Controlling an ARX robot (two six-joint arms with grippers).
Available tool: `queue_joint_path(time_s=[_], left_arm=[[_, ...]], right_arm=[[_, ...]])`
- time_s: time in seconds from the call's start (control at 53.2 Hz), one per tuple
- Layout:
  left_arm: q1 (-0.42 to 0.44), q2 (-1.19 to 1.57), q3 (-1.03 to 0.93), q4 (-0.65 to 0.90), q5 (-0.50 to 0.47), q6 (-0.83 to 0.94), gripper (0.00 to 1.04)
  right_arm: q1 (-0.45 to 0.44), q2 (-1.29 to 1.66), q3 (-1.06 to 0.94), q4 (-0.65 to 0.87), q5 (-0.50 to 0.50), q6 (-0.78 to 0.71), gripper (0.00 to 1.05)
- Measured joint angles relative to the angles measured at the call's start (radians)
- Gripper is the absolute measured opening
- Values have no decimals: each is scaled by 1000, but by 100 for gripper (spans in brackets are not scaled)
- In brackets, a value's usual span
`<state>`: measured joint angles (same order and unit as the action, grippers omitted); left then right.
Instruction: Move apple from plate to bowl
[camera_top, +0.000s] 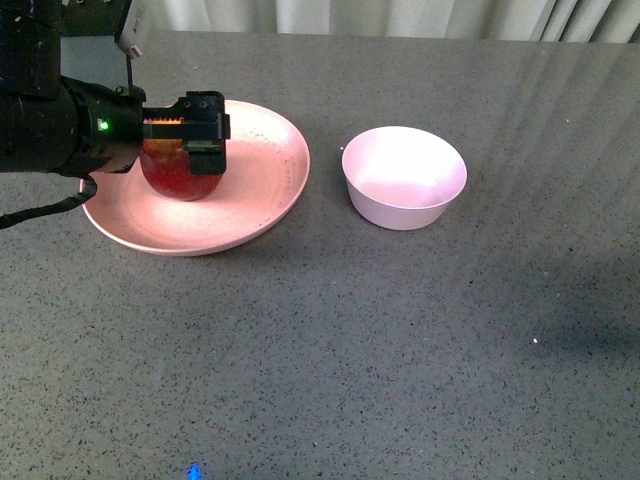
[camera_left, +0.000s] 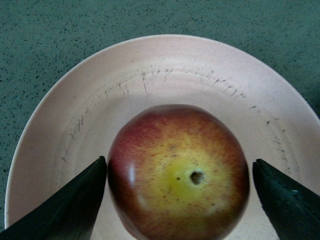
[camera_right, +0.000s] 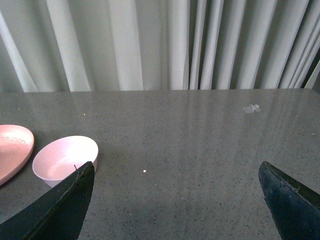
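Left claw (camera_top: 207, 130) — already clenching — is straddling the apple (camera_top: 178, 176) on the plate (camera_top: 265, 175), so carrying toward the bowl (camera_top: 400, 212) at three o'clock is likely coming next.

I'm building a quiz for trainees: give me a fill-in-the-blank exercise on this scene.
1. The left pincer straddles the apple, which sits on the ____.
2. The bowl is ____.
3. The right pincer holds ____.
Missing words: plate; empty; nothing.
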<state>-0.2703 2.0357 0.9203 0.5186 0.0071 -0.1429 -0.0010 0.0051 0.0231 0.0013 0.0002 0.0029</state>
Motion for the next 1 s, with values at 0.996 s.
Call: queue_joint_path(time_s=[0.996], left_arm=[[-325, -49, 200, -121, -31, -90, 68]], right_arm=[[0, 0, 0, 0, 0, 0, 96]])
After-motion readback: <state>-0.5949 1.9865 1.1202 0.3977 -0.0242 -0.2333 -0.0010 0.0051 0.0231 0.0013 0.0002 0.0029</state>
